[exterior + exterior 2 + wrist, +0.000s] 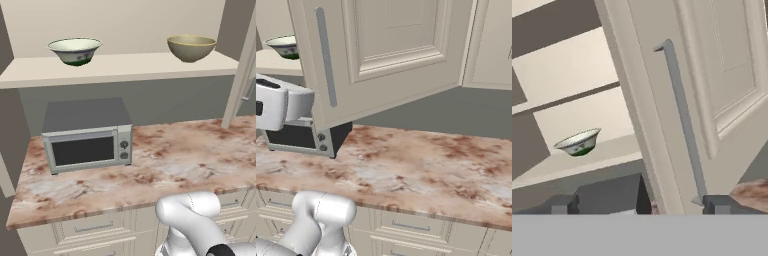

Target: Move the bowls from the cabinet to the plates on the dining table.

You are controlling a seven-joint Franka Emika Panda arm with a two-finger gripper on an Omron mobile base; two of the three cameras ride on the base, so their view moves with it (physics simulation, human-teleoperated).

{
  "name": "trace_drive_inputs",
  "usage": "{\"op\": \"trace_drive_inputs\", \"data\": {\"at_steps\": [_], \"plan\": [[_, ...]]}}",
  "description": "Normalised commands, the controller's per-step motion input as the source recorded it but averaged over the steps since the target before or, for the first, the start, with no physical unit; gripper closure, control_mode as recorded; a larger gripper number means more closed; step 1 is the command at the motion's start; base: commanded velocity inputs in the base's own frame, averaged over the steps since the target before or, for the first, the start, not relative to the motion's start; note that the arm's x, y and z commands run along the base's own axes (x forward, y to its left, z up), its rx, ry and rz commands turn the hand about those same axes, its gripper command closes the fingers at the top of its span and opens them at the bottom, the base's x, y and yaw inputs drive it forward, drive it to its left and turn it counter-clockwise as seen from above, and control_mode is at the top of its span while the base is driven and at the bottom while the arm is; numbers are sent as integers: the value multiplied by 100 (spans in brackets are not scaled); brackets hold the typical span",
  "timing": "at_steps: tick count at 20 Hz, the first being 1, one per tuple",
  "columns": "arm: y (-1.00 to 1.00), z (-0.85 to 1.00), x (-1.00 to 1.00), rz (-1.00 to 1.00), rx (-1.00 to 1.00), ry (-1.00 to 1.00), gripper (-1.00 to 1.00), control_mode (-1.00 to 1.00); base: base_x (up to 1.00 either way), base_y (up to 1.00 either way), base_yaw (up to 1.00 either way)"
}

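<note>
Now claw (637, 204) stood wide and empty beside the open cabinet door (677, 100); best approach: clear the door, reach level toward the cream-white bowl (578, 142) on the shelf (592, 160), grip its rim.

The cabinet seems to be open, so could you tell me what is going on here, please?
The robot holds nothing; its gripper is open, hanging beside the open cabinet door near the grey handle. Both bowls sit on the shelf: the white bowl on the left, the olive bowl on the right, above the microwave.
</note>
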Motion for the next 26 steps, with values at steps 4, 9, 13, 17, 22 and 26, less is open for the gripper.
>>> {"op": "trace_drive_inputs", "data": {"at_steps": [4,9,13,17,22,26], "plan": [[77,0,-3,0,-25,2,-100,-100,0,0,0],[60,-1,20,0,-20,1,-100,-100,0,0,0],[28,-2,27,0,-14,1,-100,-100,0,0,0],[1,-4,11,0,-20,8,-100,-100,0,0,0],[0,-11,34,0,-26,14,-100,-100,0,0,0],[2,-21,61,0,-24,16,-100,-100,0,0,0]]}}
